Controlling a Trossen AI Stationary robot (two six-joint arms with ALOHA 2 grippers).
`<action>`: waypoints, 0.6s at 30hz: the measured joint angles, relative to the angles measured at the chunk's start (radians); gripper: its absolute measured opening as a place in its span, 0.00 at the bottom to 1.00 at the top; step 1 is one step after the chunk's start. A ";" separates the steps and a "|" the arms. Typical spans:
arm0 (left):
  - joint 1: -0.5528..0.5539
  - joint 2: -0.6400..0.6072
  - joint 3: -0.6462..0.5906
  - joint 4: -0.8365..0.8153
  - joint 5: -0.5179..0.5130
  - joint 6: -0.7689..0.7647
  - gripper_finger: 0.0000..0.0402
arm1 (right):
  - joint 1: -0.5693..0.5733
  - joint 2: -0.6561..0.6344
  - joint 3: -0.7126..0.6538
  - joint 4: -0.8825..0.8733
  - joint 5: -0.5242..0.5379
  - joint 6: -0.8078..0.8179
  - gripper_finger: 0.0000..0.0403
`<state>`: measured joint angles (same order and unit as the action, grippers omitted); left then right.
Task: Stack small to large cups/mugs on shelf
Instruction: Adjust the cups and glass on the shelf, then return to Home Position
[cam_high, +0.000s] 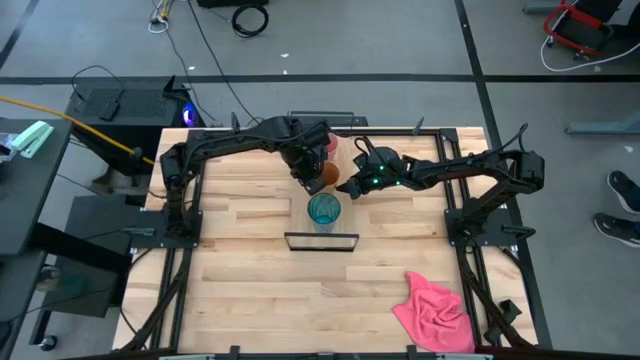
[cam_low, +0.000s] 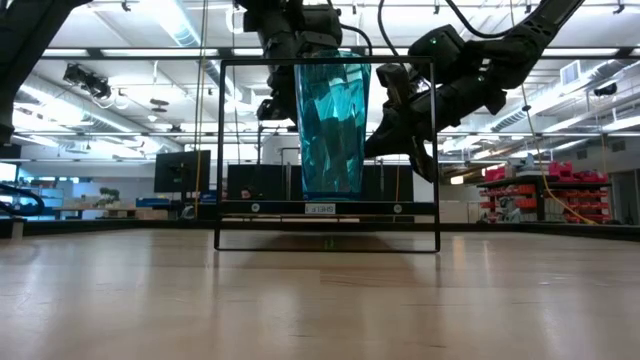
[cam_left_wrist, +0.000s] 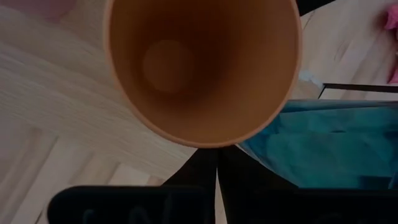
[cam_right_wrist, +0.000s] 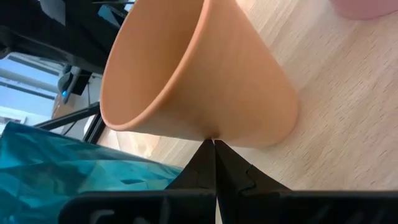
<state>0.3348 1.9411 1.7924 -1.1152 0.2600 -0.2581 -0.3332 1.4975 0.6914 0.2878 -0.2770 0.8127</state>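
Light-wood tabletop carries the scene. Closest to the left hand is the orange-tan cup, tilted, its rim pinched by that hand's fingers. Just beside it, the right hand has its fingers pressed together against the cup's outer wall. Beyond, the teal cup stands upright on the shelf; a pink cup sits behind the hands.

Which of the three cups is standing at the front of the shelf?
The teal-blue cup: it stands upright on the shelf inside its black frame. The orange cup sits tilted between both grippers, and the pink cup is on the shelf behind.
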 joint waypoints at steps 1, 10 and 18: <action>0.000 0.000 0.000 0.000 0.000 0.000 0.05 | 0.000 0.000 0.000 0.000 0.010 0.000 0.00; 0.000 0.000 0.000 -0.009 0.000 -0.001 0.03 | -0.006 0.000 0.000 -0.008 0.007 -0.002 0.00; 0.001 -0.004 0.014 -0.050 0.007 -0.001 0.06 | -0.004 -0.010 0.000 -0.038 -0.050 0.004 0.00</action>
<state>0.3355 1.9369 1.8063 -1.1656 0.2665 -0.2592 -0.3370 1.4879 0.6914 0.2499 -0.3265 0.8169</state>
